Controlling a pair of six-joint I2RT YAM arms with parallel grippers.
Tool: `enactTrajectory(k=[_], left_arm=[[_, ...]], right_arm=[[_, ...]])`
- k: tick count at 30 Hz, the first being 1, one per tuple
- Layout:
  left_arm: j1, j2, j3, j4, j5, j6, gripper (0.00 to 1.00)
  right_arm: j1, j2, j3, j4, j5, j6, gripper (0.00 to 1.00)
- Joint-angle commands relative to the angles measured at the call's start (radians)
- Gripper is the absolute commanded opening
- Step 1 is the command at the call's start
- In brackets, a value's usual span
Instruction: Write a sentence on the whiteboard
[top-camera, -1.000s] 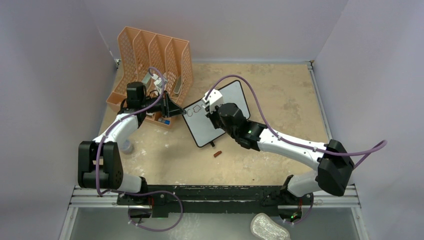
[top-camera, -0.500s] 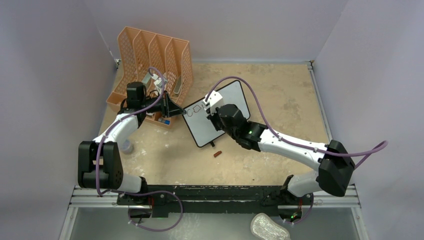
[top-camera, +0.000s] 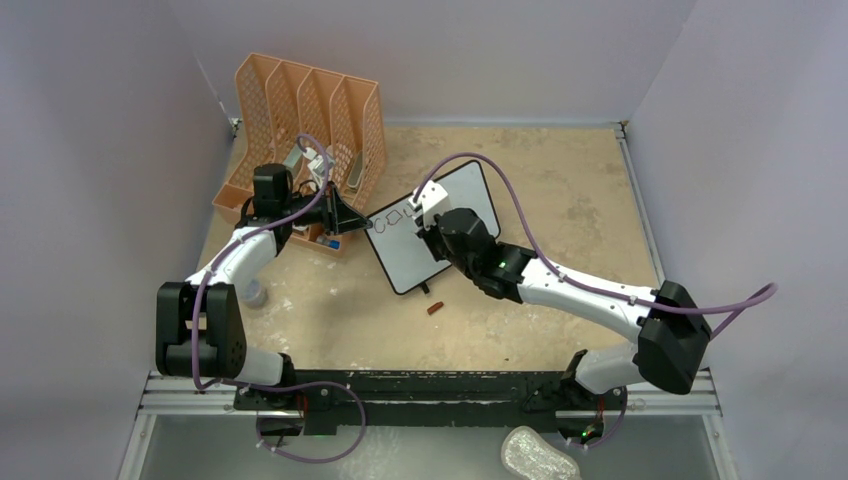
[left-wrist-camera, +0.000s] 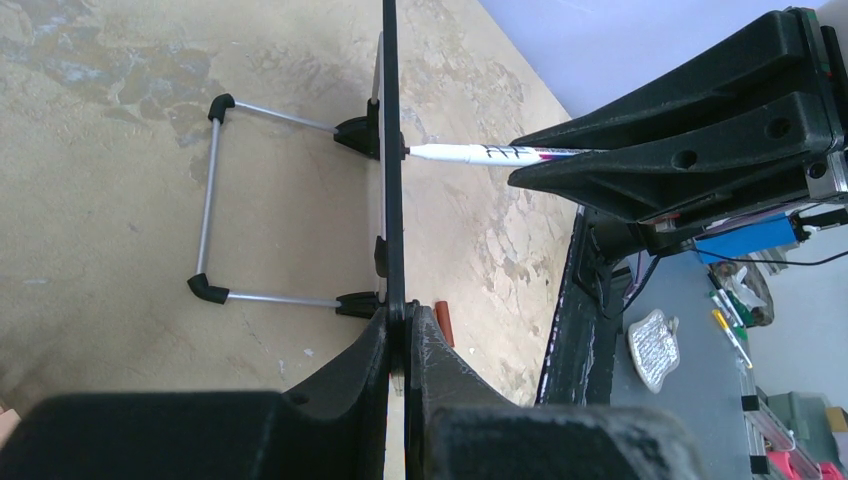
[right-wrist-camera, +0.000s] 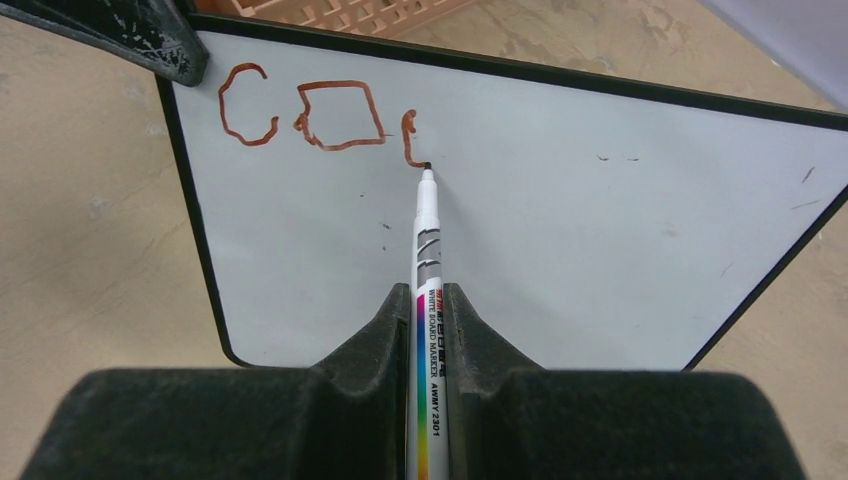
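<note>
The whiteboard (top-camera: 400, 258) stands tilted on the table, its white face showing in the right wrist view (right-wrist-camera: 600, 230) and edge-on in the left wrist view (left-wrist-camera: 390, 150). My left gripper (top-camera: 362, 222) is shut on the board's top left corner (left-wrist-camera: 398, 315). My right gripper (top-camera: 425, 225) is shut on a white marker (right-wrist-camera: 428, 290), whose tip touches the board. The sentence (right-wrist-camera: 300, 115) is partial: reddish-brown "Co" and the first stroke of a third letter, top left of the board. The marker also shows in the left wrist view (left-wrist-camera: 470, 153).
An orange perforated file organizer (top-camera: 300, 110) stands behind the left arm. A reddish-brown marker cap (top-camera: 434, 308) lies just in front of the board. The board's wire stand (left-wrist-camera: 212, 190) rests on the table behind it. A small clear cup (top-camera: 253, 292) sits by the left arm.
My right gripper has shifted slightly to the right along the board with the marker. The left arm and the board have not moved.
</note>
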Motion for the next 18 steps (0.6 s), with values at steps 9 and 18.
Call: enactTrajectory(k=[9,18], left_arm=[[-0.005,0.016,0.012,-0.032,0.007,0.043,0.0],[-0.005,0.015,0.012,-0.032,0.007,0.043,0.0]], right_arm=[[-0.019,-0.027,0.009,0.062,0.048,0.007,0.0],[-0.019,-0.013,0.034,0.087,0.049,-0.008,0.0]])
